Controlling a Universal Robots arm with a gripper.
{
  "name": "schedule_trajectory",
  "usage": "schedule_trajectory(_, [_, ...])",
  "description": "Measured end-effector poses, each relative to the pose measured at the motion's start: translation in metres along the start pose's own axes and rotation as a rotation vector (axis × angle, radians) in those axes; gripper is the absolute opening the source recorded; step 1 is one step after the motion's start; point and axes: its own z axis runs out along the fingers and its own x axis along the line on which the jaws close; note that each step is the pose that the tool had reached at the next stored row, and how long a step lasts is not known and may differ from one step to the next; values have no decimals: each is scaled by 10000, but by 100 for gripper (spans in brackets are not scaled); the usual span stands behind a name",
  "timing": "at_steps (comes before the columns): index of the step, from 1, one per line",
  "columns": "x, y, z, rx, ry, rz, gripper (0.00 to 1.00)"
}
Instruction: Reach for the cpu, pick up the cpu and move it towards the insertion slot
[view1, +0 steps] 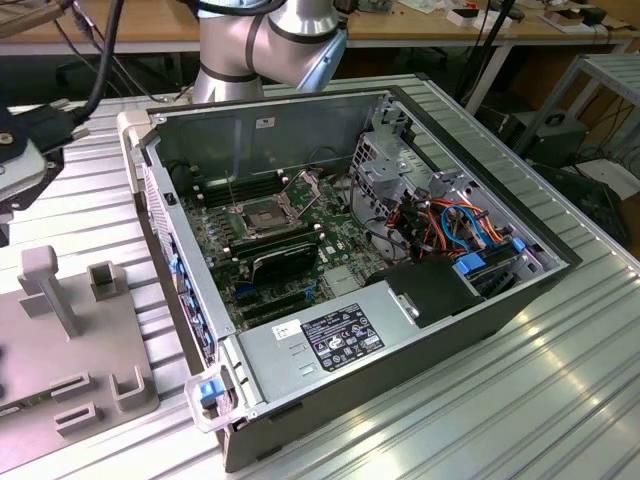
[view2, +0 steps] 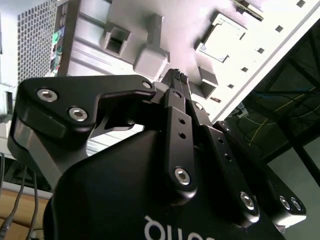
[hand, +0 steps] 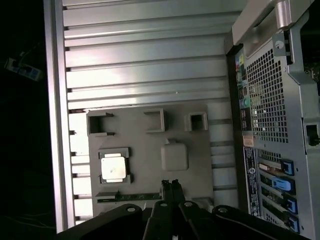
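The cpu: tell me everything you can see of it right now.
The cpu is a thin, flat square, pale silver-beige and metallic-looking on top. It lies flat in a square recess of the grey fixture plate, framed by raised tabs, beside the computer case. Nothing holds it: the shut gripper hovers above the plate, apart from it.

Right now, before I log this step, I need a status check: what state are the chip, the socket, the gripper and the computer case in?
Chip: seated flat on the grey plate, not gripped.
Socket: open, hinged plate raised, no chip in it.
Gripper: shut, holding nothing, over the grey plate.
Computer case: side open, boards exposed.
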Motion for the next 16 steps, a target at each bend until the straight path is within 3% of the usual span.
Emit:
schedule_trajectory(2, [170, -16, 39, -5, 1, -1, 11])
schedule_trajectory(13, [721, -60, 171, -6, 2, -2, 11])
schedule_trajectory(14, [815, -67, 188, -8, 1, -1, 11])
schedule_trajectory(16, [916, -76, 202, -21, 1, -1, 11])
